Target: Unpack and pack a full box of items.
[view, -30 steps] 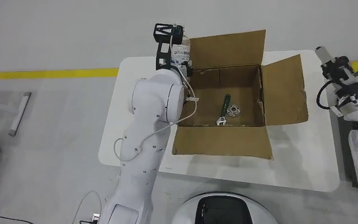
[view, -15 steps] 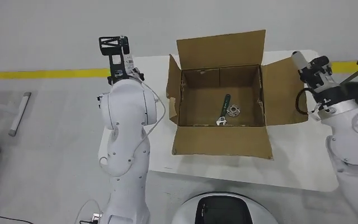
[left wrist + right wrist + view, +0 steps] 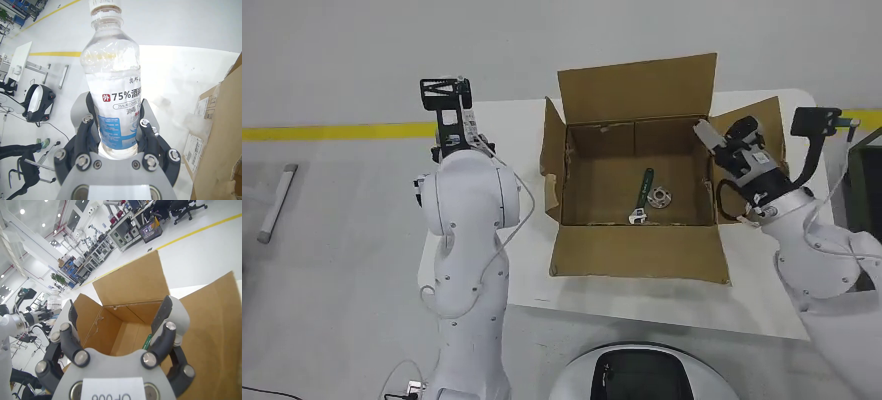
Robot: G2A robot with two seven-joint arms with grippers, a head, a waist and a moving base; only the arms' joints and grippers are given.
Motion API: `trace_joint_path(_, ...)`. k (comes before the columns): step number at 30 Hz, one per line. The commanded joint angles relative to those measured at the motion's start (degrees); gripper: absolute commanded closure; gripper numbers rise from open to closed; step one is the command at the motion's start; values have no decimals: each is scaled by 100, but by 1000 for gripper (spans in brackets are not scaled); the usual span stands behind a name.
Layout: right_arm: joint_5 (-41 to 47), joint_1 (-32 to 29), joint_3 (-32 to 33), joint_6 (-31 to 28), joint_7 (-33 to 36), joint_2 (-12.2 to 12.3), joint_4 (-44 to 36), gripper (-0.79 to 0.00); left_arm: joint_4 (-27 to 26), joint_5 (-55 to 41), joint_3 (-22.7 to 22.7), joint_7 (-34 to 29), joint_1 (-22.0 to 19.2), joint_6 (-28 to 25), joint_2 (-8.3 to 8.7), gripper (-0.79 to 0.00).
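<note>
- A cardboard box (image 3: 642,255) sits open in the middle of a white table (image 3: 782,295). Its far flap leans back, its near flap folds down toward the robot, its right flap spreads outward and its left flap stands nearly upright.
- A strip of white tabletop separates that upright left flap from the left arm. A wider stretch of tabletop lies in front of the near flap and beyond the box's near-right corner.
- The left gripper (image 3: 117,100) is clamped on the lower body of a clear plastic bottle (image 3: 113,72). The bottle is outside the box, at the table's far-left corner and apart from the cardboard.
- The bottle's long axis runs straight out from the wrist, capped end farthest away and printed label facing the wrist camera.
- The right gripper (image 3: 120,305) hovers over the box's right wall near the far-right corner. Its fingers are spread with nothing between them, and it faces into the box.
- A wrench (image 3: 642,195) lies flat on the box floor, its long axis running nearly front to back with a slight tilt — green handle toward the far wall, metal jaw toward the near wall.
- A round metal fitting (image 3: 660,196) rests just beside the wrench, on its right.
</note>
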Motion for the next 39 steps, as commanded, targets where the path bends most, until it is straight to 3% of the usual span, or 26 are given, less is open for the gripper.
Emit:
trace_joint_path(1,-175,-8,-180,17,9,-16,83,-785,0,0,0,0,0,0,0,0)
trace_joint_path(4,-380,-30,-387,53,18,-40,214,-785,-29,-141,22,178,180,-88,-4,0)
trace_joint_path(9,-532,-72,-556,112,74,-70,333,-785,-205,-247,86,-115,449,-492,-15,0)
trace_joint_path(14,-568,-75,-597,199,171,-95,386,-785,-308,-780,-144,-760,777,-605,-36,0)
trace_joint_path(21,-545,-53,-562,282,236,-128,388,-785,-326,-1473,-476,-760,1369,-1026,-67,0)
trace_joint_path(34,-526,-19,-490,290,323,-176,411,-785,-210,-1603,-452,-760,2181,-1157,-166,0)
trace_joint_path(39,-539,3,-472,265,346,-191,462,-785,-211,-1589,-371,-760,2317,-1108,-208,0)
